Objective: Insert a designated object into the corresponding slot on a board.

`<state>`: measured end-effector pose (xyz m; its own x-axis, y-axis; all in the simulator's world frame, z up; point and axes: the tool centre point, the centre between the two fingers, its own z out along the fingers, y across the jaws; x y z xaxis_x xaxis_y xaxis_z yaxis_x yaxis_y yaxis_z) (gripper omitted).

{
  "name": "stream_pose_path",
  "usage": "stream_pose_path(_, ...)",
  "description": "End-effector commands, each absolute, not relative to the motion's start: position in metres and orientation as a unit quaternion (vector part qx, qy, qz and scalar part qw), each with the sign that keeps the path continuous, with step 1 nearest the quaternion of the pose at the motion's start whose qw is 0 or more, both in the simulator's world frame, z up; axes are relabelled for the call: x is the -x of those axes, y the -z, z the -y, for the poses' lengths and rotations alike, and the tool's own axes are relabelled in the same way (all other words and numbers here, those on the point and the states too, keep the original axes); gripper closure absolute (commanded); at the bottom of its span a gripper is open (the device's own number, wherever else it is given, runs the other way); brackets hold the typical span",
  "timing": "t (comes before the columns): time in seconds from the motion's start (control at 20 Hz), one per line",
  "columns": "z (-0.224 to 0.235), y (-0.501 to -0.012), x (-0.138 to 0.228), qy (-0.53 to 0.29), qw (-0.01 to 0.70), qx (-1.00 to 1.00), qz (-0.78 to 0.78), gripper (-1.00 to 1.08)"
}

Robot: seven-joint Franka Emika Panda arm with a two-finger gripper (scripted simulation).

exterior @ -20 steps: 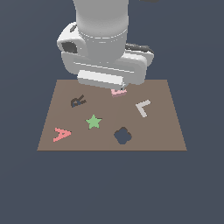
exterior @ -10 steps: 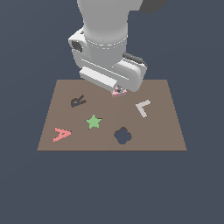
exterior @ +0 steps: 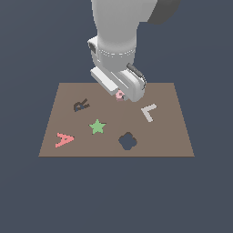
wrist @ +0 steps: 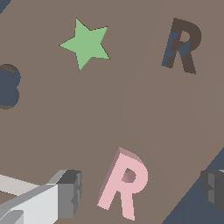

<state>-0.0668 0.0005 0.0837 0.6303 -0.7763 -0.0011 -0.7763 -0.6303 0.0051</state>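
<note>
Since the earlier frame the arm has been lowered and swung toward the exterior view's right. The gripper [wrist: 142, 188] is spread, released, with the pink R block [wrist: 124, 184] lying between its fingers [wrist: 69, 192] on the brown board [exterior: 168, 136]. The R-shaped slot [exterior: 81, 105], at the block's nine o'clock, is unfilled; the clover recess [exterior: 128, 141] likewise.

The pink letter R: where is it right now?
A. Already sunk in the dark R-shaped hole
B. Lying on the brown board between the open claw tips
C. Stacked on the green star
B: the pink R lies flat on the board, between the gripper fingers, apart from the empty R slot.
</note>
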Motion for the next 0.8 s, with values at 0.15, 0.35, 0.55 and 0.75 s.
stream_pose_path(0.15, -0.009, -0.071, 0.074, 0.001, 0.001, -0.864, 0.504, -0.92)
stream_pose_path(0.35, -0.015, -0.063, 0.078, 0.0, 0.001, -0.84, 0.543, -0.92)
stream_pose_path(0.55, -0.019, -0.057, 0.08, 0.0, 0.001, -0.82, 0.573, -0.92)
stream_pose_path(0.75, -0.023, -0.053, 0.081, 0.0, 0.0, -0.805, 0.594, -0.92)
